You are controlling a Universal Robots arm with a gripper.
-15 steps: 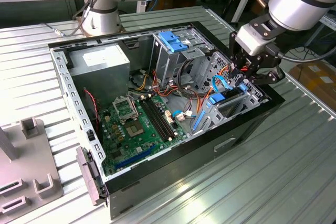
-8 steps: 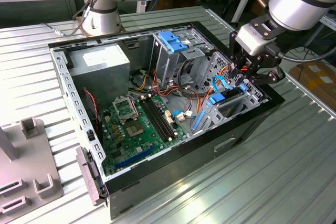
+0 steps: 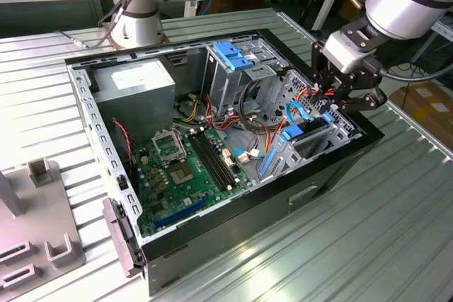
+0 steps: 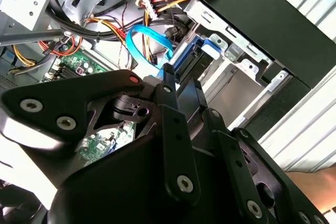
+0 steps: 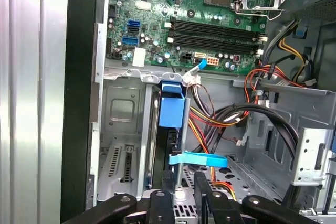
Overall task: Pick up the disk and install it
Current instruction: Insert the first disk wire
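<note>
Exterior view: gripper (image 3: pixel 333 100) over the computer case (image 3: pixel 233 224), jaws part open and empty over the drive cage; best kept square to the slot, clear of cables (image 3: pixel 297 104).

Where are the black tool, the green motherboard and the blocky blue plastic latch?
black tool (image 3: pixel 338 98), exterior view, between its fingertips.
green motherboard (image 3: pixel 185 175), exterior view, board middle.
blocky blue plastic latch (image 3: pixel 231 54), exterior view, top face.
</note>
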